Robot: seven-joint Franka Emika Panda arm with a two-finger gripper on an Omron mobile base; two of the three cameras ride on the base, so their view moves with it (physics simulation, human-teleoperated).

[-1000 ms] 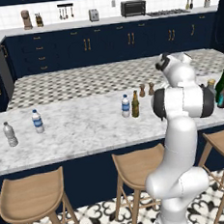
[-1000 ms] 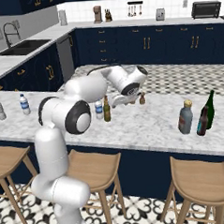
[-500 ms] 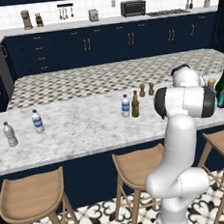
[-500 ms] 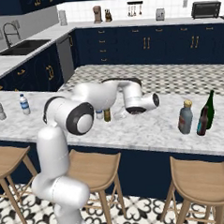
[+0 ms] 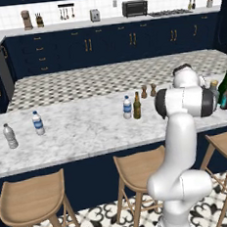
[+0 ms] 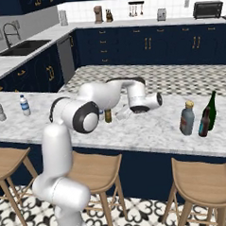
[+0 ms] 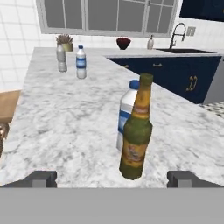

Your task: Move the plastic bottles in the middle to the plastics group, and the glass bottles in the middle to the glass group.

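Observation:
In the hand view my gripper (image 7: pixel 113 179) is open, with its fingertips (image 7: pixel 41 178) wide apart low over the marble counter. The slim olive-brown glass bottle (image 7: pixel 136 131) stands upright just ahead, between the finger lines and untouched. Right behind it is the blue-labelled plastic bottle (image 7: pixel 128 114). From the right base view the gripper (image 6: pixel 121 116) points left at the olive bottle (image 6: pixel 107 114). The squat grey-blue bottle (image 6: pixel 187 118) with a tan cap stands beside the glass group: green wine bottle (image 6: pixel 211 110) and dark brown bottle (image 6: pixel 204 122). The plastics group stands far left: the labelled bottle (image 5: pixel 37 122) and the plain one (image 5: pixel 10 135).
Two tiny brown shakers (image 5: pixel 144 91) stand behind the middle bottles. Wooden stools (image 5: pixel 135 170) line the counter's near edge. A sink (image 6: pixel 23 45) and dark cabinets lie beyond the counter. Bare marble stretches between the middle bottles and the plastics group.
The hand has dropped closer to the counter and turned toward the middle bottles, mostly in the first half second. The bottles have not moved.

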